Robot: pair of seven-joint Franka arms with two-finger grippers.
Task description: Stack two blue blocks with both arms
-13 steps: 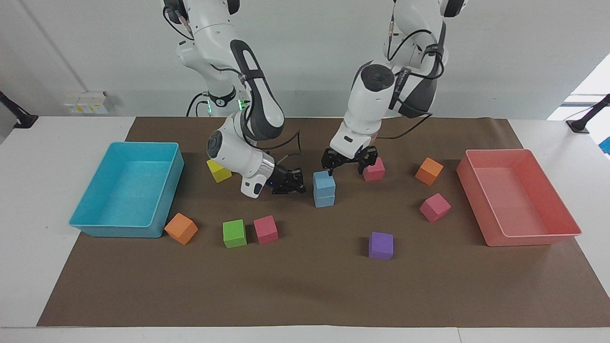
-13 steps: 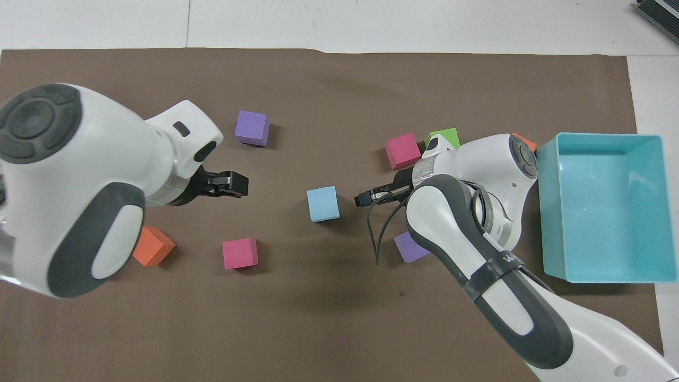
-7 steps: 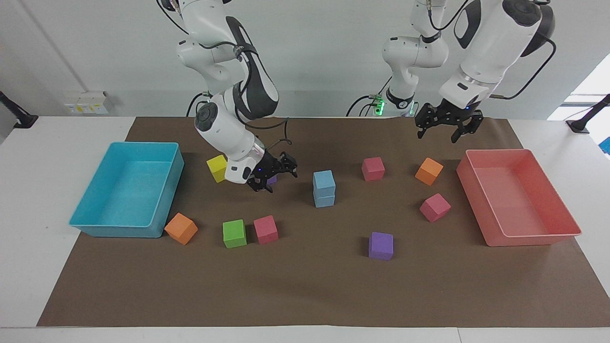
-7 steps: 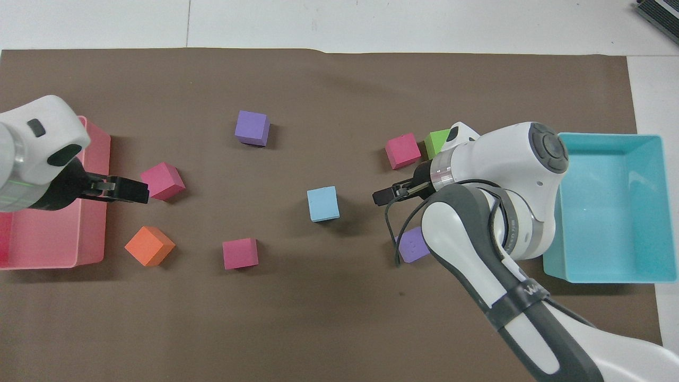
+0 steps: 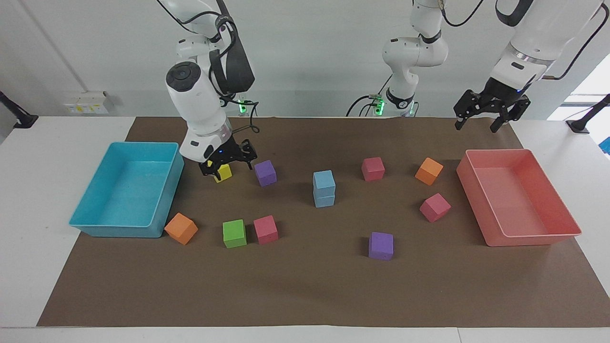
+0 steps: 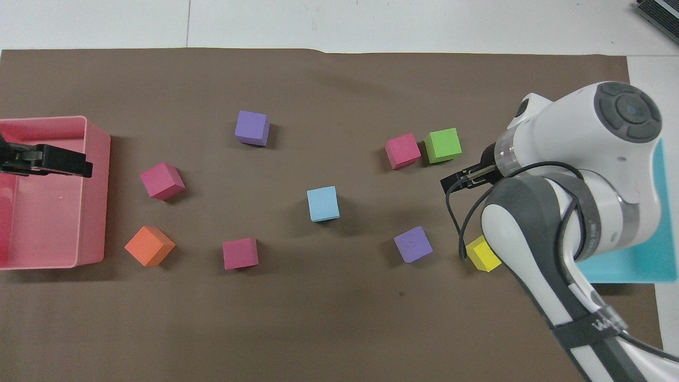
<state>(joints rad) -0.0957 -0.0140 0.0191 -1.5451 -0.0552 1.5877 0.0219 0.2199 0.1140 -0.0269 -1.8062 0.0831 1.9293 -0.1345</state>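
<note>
Brown paper [image 5: 305, 286] covers most of the white surface [image 5: 43, 200] and gives the cubes a plain, grippy field to sit on. At the right arm's end lies a turquoise tray [image 5: 95, 224], at the left arm's end a pink tray [image 5: 529, 236]; both are empty, which fits a job that only asks for stacking.

The right arm [image 5: 198, 102] is raised near the yellow cube [image 5: 223, 173], its end effector [image 5: 228, 161] with fingers spread and nothing between them. The left arm [image 5: 529, 43] is raised, and its end effector [image 5: 491, 110] is near the pink tray, fingers likewise apart and empty. Both stand well clear of the middle, probably so that neither knocks what is built there.

The two blue blocks [image 5: 324, 188] sit near the middle of the paper, one squarely on the other, edges nearly flush; from overhead they read as a single square [image 6: 323, 203]. With nothing touching them, the stack appears finished and stable.

Around them, loose and well apart, lie two purple cubes [image 5: 265, 172] [image 5: 381, 246], three pink cubes [image 5: 373, 168] [image 5: 435, 207] [image 5: 266, 229], two orange cubes [image 5: 429, 171] [image 5: 181, 228] and a green cube [image 5: 234, 233], which stands just beside one of the pink ones.
</note>
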